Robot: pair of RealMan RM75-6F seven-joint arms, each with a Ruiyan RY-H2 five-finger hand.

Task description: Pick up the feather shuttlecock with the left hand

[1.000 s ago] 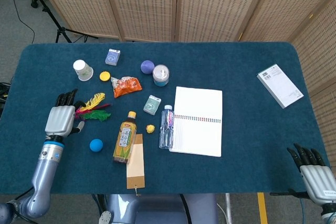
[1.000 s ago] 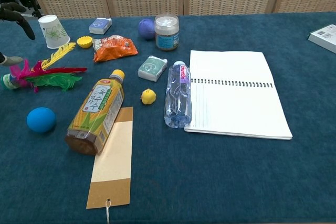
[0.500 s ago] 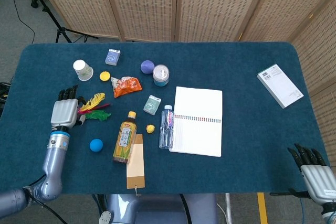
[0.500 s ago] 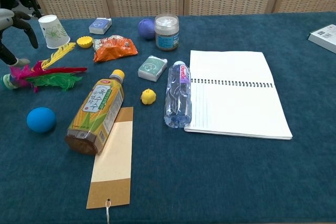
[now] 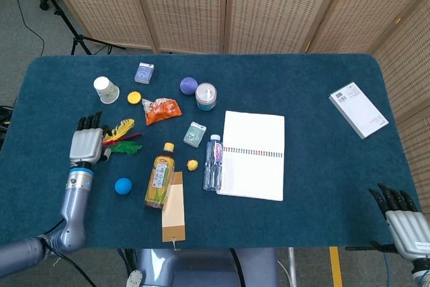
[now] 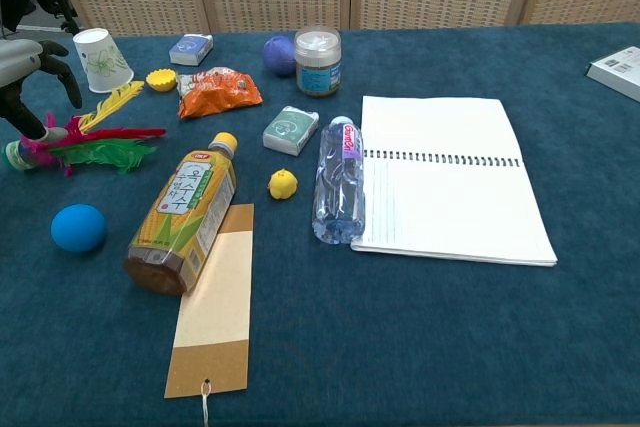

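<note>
The left hand (image 5: 86,144) hovered near the tabletop's (image 5: 316,112) left edge, its fingers (image 6: 50,59) curled down over the base end of the feather shuttlecock (image 6: 85,137); whether they actually gripped it could not be told, though 1 dark fingertip seemed to touch the base. The shuttlecock lay flat, its yellow, red and green feathers pointing right toward the bottle of yellow drink (image 5: 159,175). A blue ball (image 5: 122,186) sat just below it, nearer the front edge. A spiral notebook (image 5: 252,154) lay open mid-table. The right hand (image 5: 404,222) hung off the front right corner, fingers spread and holding nothing.
</note>
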